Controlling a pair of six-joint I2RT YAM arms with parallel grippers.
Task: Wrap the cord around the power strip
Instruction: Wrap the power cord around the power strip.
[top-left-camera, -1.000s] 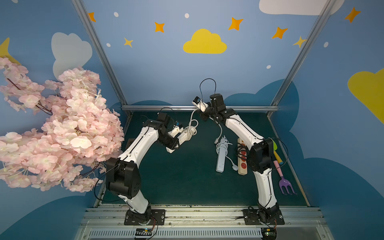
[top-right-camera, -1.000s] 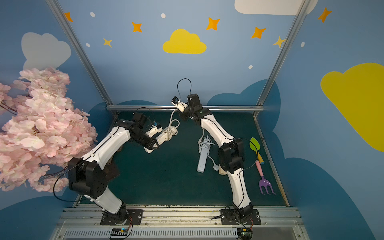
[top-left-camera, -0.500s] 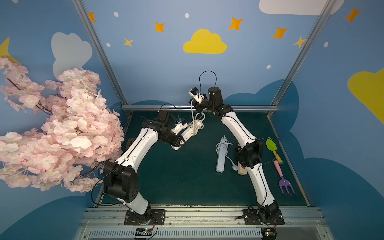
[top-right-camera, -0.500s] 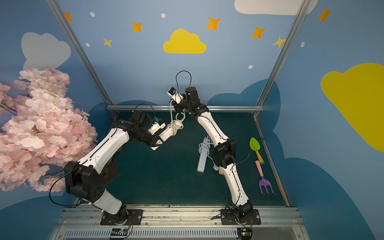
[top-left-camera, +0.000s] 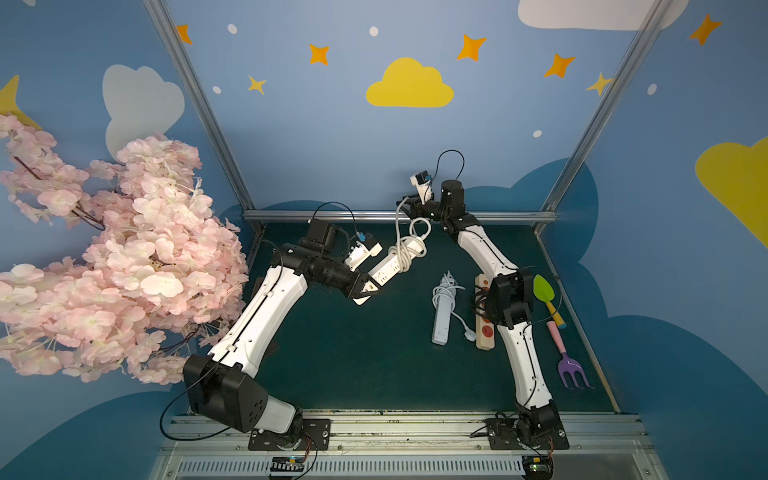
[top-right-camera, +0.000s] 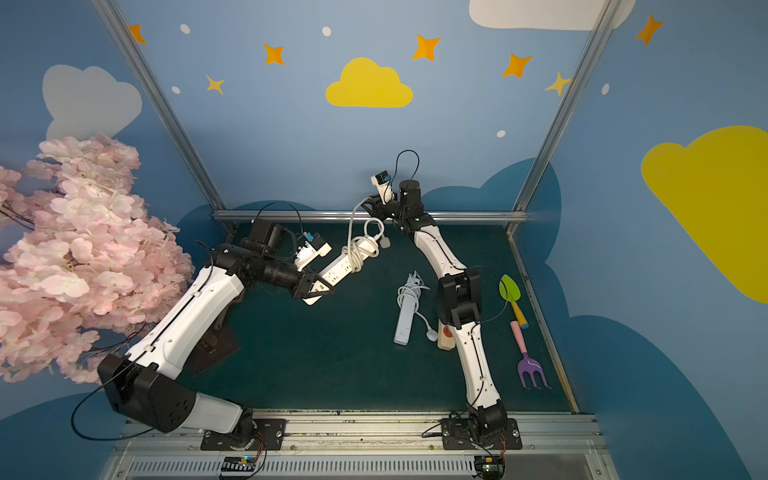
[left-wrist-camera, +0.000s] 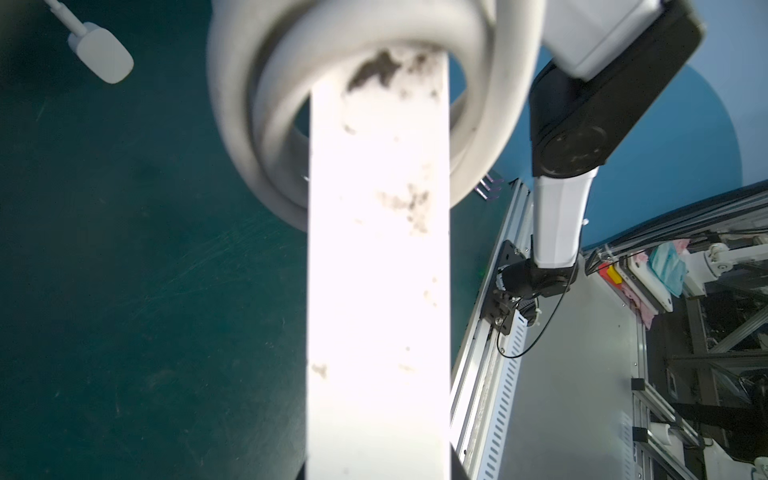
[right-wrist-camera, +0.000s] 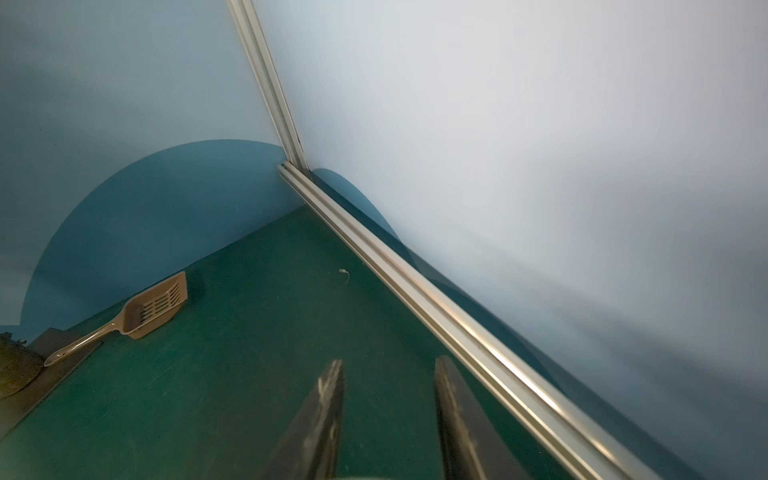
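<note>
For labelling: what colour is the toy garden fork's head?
Purple; the fork head shows clearest in a top view.

Both the left arm (top-left-camera: 266, 316) and right arm (top-left-camera: 525, 361) wear white shells between chunky black joints. Thin black cables (top-left-camera: 452, 151) loop over each wrist. The right gripper (right-wrist-camera: 388, 365) has scuffed black fingers (right-wrist-camera: 324, 415). At six o'clock, black base plates (top-left-camera: 319, 432) are bolted to a silver rail (top-left-camera: 415, 420).

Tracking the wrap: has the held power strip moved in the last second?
Yes. The power strip in the left gripper has shifted toward the right arm and closer to the back rail.
</note>
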